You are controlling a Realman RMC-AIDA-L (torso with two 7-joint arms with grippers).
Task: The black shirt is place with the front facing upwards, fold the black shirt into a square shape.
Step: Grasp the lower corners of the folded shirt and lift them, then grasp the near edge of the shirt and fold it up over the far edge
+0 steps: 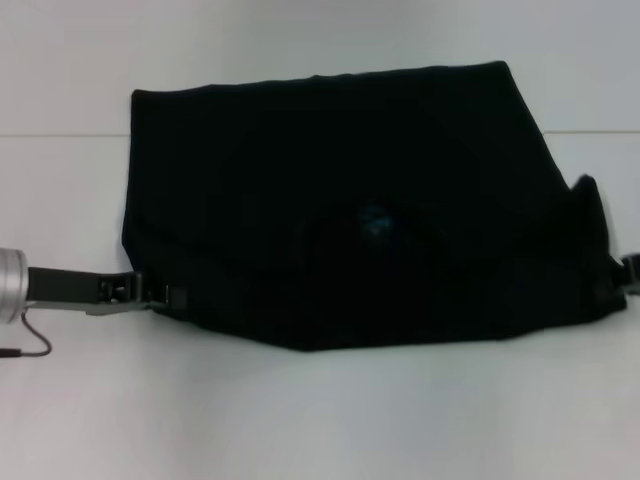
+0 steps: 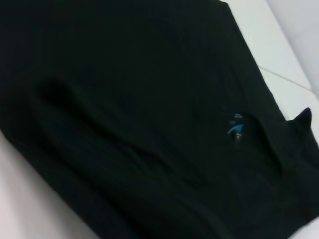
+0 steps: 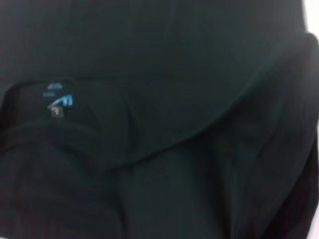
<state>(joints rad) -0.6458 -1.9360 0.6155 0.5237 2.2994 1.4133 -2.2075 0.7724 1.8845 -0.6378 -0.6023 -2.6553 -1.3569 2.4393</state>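
The shirt [image 1: 350,200] lies partly folded on the white table [image 1: 320,420], spread wide across the middle of the head view as a broad dark shape with a straight far edge and a blunt point toward the robot. Its plain black side covers most of what shows; no print is visible. The blue label [image 1: 376,222] sits near the middle of the cloth, just inside the curved neck opening, and appears again in the left wrist view [image 2: 236,127] and the right wrist view [image 3: 59,99]. A folded layer crosses the near part of the garment, its curved edge clear in the right wrist view.

The left claw [image 1: 150,293] reaches in low from the left side and meets the shirt's near left edge, touching the cloth; whether its fingers are apart or clamped on the fabric cannot be told. The right claw [image 1: 630,272] shows only as a small dark part at the right border, against the shirt's near right corner, where a tip of cloth stands up; its state cannot be told either.
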